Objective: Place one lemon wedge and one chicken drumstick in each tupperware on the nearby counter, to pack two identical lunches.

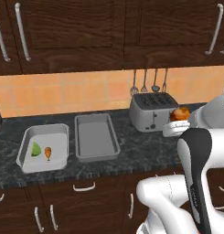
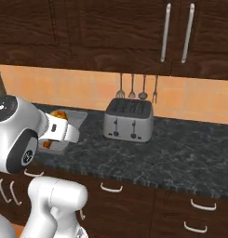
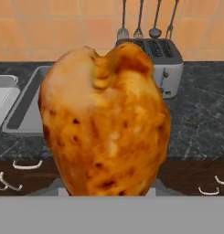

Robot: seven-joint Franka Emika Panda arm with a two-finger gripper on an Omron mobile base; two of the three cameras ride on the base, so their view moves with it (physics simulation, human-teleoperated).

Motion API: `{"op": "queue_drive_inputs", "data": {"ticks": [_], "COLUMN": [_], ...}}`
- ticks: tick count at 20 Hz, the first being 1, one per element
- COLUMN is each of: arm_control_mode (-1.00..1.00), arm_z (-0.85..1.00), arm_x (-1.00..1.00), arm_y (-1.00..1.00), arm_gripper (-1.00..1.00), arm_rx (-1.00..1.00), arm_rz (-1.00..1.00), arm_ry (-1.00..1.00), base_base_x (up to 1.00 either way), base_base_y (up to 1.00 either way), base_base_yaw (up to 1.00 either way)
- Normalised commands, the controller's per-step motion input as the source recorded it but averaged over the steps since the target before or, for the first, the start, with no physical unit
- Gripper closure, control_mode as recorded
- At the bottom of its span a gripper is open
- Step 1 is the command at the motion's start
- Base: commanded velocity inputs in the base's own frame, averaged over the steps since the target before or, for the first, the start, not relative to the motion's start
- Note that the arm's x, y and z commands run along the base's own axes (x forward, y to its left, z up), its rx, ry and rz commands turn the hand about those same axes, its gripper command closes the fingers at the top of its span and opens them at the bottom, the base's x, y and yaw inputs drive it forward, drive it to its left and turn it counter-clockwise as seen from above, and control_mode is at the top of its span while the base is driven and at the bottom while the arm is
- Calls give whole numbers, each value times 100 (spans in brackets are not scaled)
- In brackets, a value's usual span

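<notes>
Claw (image 3: 106, 192) clenched on a chicken drumstick (image 3: 104, 119), jaws set narrow against its lower end, fingertips themselves hidden behind the meat. Golden-brown drumstick standing upright in the hand view, thick end up, browned spots along its sides. Same drumstick (image 1: 180, 113) seen from the left base view as an orange-brown lump at the end of the white wrist, lifted clear of the counter (image 1: 141, 153) and just in front of the toaster (image 1: 153, 111). In the right base view, drumstick (image 2: 58, 115) poking out above the white hand, over the near end of a tray.

Outward from the grip: two tupperware side by side on the black speckled counter, left of the toaster. Nearer, right-hand tupperware (image 1: 96, 136) lying bare inside, long side running away from the counter edge. Farther, left-hand tupperware (image 1: 44, 147) already holding a green lemon wedge (image 1: 35, 149) and a small second drumstick (image 1: 48, 153), the two close beside each other near the tray's left half. Trays near one another, not touching.

Silver toaster standing upright against the orange tiled backsplash (image 1: 63, 93), its four slots up. Four utensils (image 2: 137, 90) hanging on the wall just above it. Dark wood upper cabinets (image 2: 110, 32) with long silver handles overhead; lower cabinets (image 2: 134, 204) with curved silver handles under the counter. In the hand view, counter (image 3: 195, 123) stretching behind the held drumstick, toaster (image 3: 170, 61) at upper right, right-hand tupperware (image 3: 26, 105) at left.
</notes>
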Motion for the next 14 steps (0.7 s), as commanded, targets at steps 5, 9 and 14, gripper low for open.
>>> {"op": "queue_drive_inputs", "data": {"ticks": [5, 9, 14], "arm_control_mode": [100, 100, -100], "arm_z": [0, 0, -100], "arm_x": [0, 0, 84], "arm_y": [0, 0, 34], "arm_gripper": [100, 100, 100], "arm_rx": [0, 0, 14], "arm_rz": [0, 0, 8], "arm_ry": [0, 0, 7], "base_base_x": [57, 65, 0], "base_base_y": [100, 61, 0], "base_base_yaw": [0, 7, 0]}}
